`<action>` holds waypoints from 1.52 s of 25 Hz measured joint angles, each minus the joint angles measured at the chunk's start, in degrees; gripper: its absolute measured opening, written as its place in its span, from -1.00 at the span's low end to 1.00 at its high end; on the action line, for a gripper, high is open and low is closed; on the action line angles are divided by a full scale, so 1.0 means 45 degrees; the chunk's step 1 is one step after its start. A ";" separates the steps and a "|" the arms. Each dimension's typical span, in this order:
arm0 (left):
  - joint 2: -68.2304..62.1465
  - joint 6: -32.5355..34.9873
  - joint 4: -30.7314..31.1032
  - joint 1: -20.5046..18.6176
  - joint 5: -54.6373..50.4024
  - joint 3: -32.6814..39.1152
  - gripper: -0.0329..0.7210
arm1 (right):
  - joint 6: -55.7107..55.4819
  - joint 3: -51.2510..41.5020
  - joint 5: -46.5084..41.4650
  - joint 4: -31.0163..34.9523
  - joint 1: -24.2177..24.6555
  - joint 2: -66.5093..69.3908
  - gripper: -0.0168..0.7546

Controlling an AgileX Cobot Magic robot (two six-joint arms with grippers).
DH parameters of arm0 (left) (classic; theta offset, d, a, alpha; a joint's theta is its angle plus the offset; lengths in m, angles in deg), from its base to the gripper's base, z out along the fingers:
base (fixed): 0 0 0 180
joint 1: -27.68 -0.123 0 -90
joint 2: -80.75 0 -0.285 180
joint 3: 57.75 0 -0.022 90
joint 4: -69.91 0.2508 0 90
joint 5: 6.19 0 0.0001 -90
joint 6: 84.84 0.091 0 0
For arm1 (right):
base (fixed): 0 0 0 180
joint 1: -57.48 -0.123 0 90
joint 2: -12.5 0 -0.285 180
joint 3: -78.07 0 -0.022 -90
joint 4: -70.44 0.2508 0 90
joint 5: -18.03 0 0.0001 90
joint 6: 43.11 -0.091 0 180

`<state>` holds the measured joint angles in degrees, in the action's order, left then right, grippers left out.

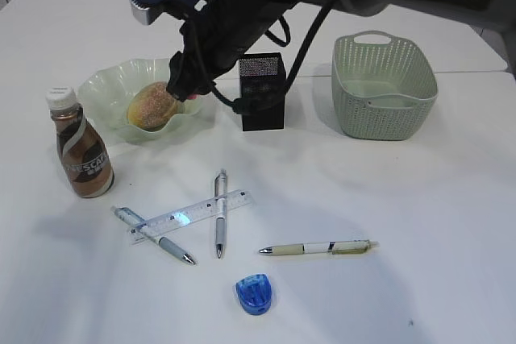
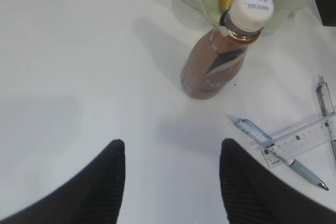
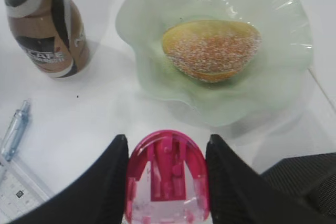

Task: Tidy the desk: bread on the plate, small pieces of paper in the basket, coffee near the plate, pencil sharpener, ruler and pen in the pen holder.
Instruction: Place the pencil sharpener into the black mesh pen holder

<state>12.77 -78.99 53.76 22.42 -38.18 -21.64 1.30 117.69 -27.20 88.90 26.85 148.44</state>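
Note:
My right gripper [image 3: 167, 141] is shut on a pink pencil sharpener [image 3: 167, 182], held above the desk [image 1: 387, 223] just in front of the plate [image 3: 283, 93]. The bread [image 1: 153, 106] lies in the wavy green plate [image 1: 105, 86]. The coffee [image 1: 81, 151] stands upright left of the plate. My left gripper [image 2: 172, 148] hangs open over bare desk near the coffee [image 2: 220, 51], nothing between its fingers. The clear ruler [image 1: 189, 215] lies across two pens [image 1: 153, 235]. A blue pencil sharpener [image 1: 253, 294] sits near the front. The small pieces of paper are out of view.
The black mesh pen holder [image 1: 262, 90] stands right of the plate, partly behind my right arm. The green woven basket [image 1: 383, 86] sits at the back right. A third pen [image 1: 318, 247] lies alone right of the ruler.

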 joint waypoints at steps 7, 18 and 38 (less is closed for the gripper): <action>0.0000 0.0000 0.0000 0.0000 0.0000 0.0000 0.15 | 0.0000 0.0000 -0.0175 0.0023 0.0805 -0.0569 -0.07; 0.0000 0.0000 0.0000 0.0000 0.0000 0.0000 0.15 | -0.0026 0.0000 0.0569 0.0197 0.2160 -0.0712 -0.07; 0.0000 0.0000 0.0000 0.0000 -0.0022 0.0000 0.15 | -0.0026 -0.0023 0.3940 0.0975 0.2520 0.0777 -0.07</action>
<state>12.77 -78.99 53.76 22.42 -38.28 -21.64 1.18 117.59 -9.47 93.29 38.19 151.94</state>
